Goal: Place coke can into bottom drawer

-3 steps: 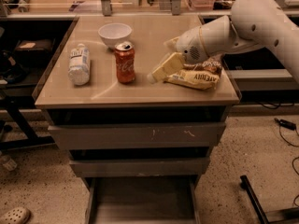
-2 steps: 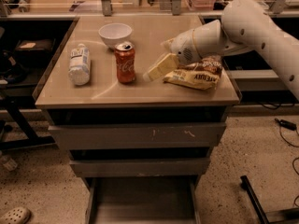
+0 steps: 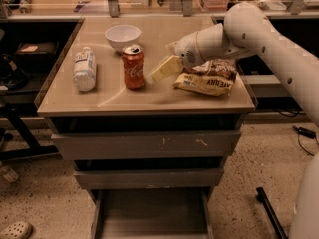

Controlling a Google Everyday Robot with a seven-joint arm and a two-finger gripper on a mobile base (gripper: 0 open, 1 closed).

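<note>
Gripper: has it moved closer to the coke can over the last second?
Yes. The gripper has shifted left across the tabletop toward the coke can, which has stayed put; a gap remains between them.

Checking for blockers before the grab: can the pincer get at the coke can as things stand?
Probably yes. The pincer hovers just right of the coke can, with only bare tabletop between them. The bowl sits behind the can, the bottle off to its left; neither blocks the way.

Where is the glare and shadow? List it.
Camera view: warm orange cast overall; pale sheen on the tabletop behind the can; the gripper, just right of the can, is brightly lit; the open bottom drawer lies in dim light.
</note>
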